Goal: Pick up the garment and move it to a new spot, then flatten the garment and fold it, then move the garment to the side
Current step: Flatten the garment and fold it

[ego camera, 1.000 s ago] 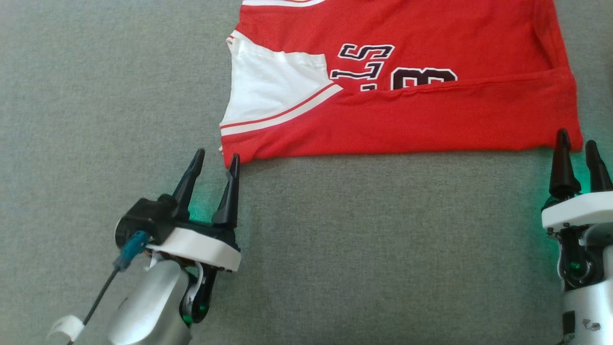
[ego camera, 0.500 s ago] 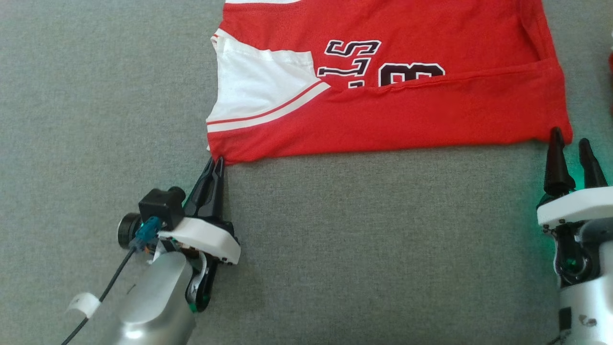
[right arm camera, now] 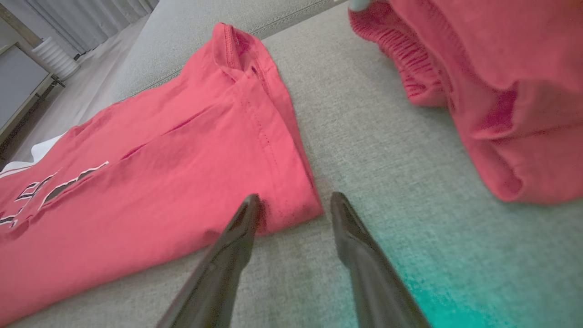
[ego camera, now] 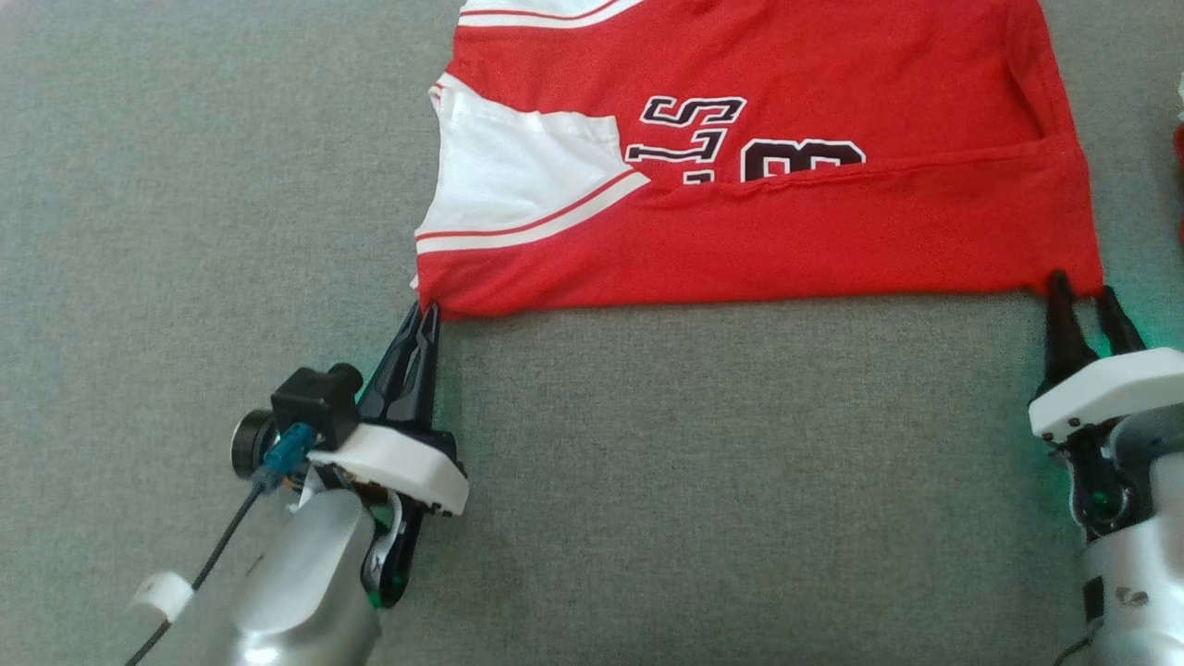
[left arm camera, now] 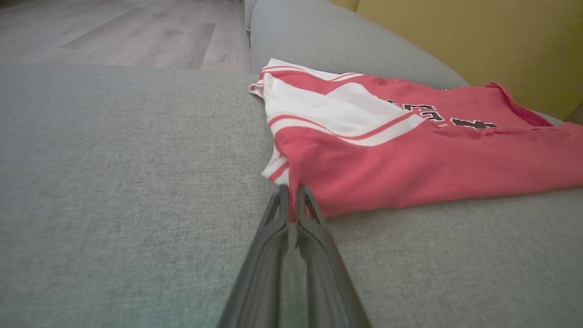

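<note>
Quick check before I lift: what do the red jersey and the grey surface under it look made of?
The red jersey looks like thin, soft knit cloth, matte: it creases and shows stitched hems; fibre unclear. The grey surface looks like coarse woven upholstery, matte, its heathered weave visible.

Smooth matt cloth garment (ego camera: 832,240); coarse woven cushion (ego camera: 694,481); glossy plastic fingers (left arm camera: 319,246).

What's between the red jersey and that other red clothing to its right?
Bare grey cushion separates the jersey from the other red garment in the right wrist view; one finger of the right gripper pokes in by the jersey's corner.
</note>
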Motion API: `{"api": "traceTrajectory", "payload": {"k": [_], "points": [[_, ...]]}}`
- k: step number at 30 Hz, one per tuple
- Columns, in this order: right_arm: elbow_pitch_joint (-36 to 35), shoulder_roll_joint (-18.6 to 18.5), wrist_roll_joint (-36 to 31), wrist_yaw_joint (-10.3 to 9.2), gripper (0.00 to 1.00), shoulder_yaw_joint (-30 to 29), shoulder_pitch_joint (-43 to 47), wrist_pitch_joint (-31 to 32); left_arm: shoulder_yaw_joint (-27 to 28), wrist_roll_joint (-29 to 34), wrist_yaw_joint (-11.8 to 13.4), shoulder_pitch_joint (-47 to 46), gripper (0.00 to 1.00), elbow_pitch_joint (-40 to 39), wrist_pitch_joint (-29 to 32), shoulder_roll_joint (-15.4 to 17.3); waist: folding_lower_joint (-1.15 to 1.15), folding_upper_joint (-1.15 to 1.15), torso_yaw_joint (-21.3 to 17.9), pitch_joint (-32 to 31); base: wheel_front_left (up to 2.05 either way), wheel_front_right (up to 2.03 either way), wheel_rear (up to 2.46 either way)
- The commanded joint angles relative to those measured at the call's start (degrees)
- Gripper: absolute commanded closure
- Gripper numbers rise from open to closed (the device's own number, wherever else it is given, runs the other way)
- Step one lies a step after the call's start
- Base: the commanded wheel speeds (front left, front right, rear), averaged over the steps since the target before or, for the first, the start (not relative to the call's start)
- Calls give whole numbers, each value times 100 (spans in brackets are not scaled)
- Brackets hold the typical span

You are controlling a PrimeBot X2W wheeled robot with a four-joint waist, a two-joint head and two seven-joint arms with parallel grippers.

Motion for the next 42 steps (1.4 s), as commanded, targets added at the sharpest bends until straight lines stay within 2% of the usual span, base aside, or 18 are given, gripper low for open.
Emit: {"api": "traceTrajectory", "payload": {"k": [1,8,16,24,33,38,39,40,41,42], "points": [[-67,-113,-41,-4,100,132,-150,63,257,76,-9,61,100,-209,-35,114,0,0,18,-33,0,0,0],[33,-236,79,-4,100,288,-62,-24,402,220,9,406,100,-595,-36,205,0,0,39,-231,0,0,0],[-55,-425,295,-4,100,401,485,-86,438,281,48,1149,100,-1124,-36,349,0,0,35,-652,0,0,0],[-807,-620,549,-4,100,340,1744,147,114,387,178,2264,100,-1888,127,587,0,0,43,-995,0,0,0],[-1567,-425,536,-4,100,-29,2536,457,-34,387,286,2862,100,-2613,488,873,0,0,41,-1021,0,0,0],[-1795,-271,464,-4,100,-124,2650,625,-74,336,318,2888,100,-2747,629,867,0,0,4,-1011,0,0,0],[-1823,-249,441,-4,83,-155,2663,639,-86,317,312,2884,100,-2752,644,851,0,0,-1,-1011,0,0,0],[-1849,-225,414,-4,30,-196,2675,644,-99,304,305,2879,93,-2759,655,838,0,0,-5,-1008,0,0,0],[-1875,-198,374,-4,0,-247,2681,633,-111,306,308,2871,41,-2764,662,832,0,0,-13,-1005,0,0,0],[-1910,-171,338,-4,0,-280,2678,618,-113,313,331,2860,0,-2763,674,826,0,0,-25,-999,0,0,0]]}}
